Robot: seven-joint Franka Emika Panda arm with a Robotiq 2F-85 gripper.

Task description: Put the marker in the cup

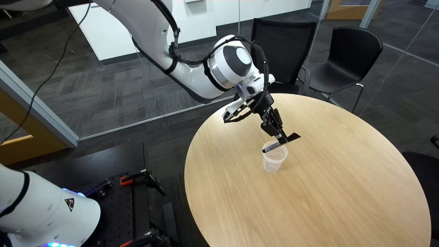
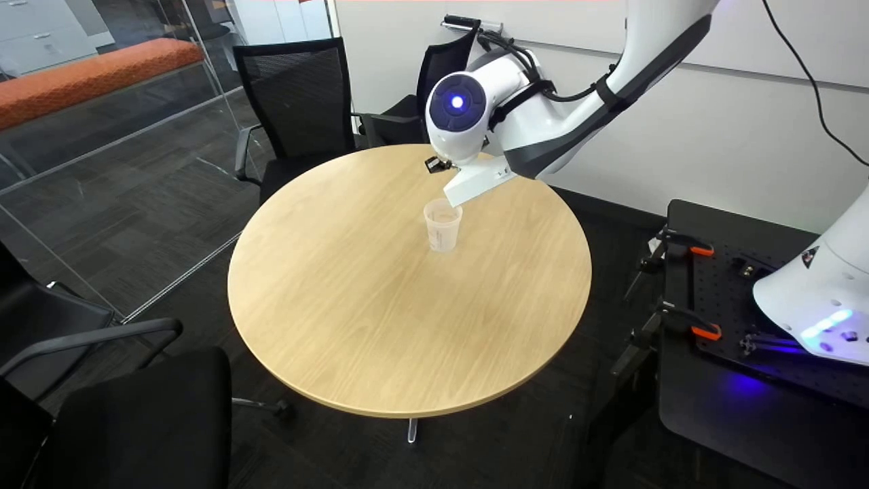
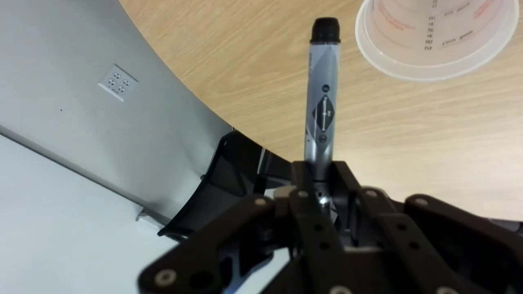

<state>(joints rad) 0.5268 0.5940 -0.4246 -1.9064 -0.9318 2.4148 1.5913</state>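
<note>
The marker [image 3: 322, 102] is a grey stick with a black cap. My gripper [image 3: 319, 171] is shut on its lower part. It sticks out from the fingertips, tilted. In an exterior view the marker [image 1: 273, 146] overlaps the cup's rim, and my gripper [image 1: 282, 139] is above and behind the cup. The white translucent cup [image 1: 273, 164] stands upright on the table, and it also shows in an exterior view [image 2: 443, 234]. In the wrist view the cup [image 3: 433, 67] lies to the right of the marker's capped end. The fingers and marker are hidden behind the wrist in that exterior view.
The round wooden table [image 1: 308, 206] holds the cup and its curved edge shows in the wrist view. Black chairs [image 1: 284, 51] stand around it. A wall with an outlet [image 3: 118, 82] lies beyond the edge. The robot's base stands on a black bench [image 2: 733, 407].
</note>
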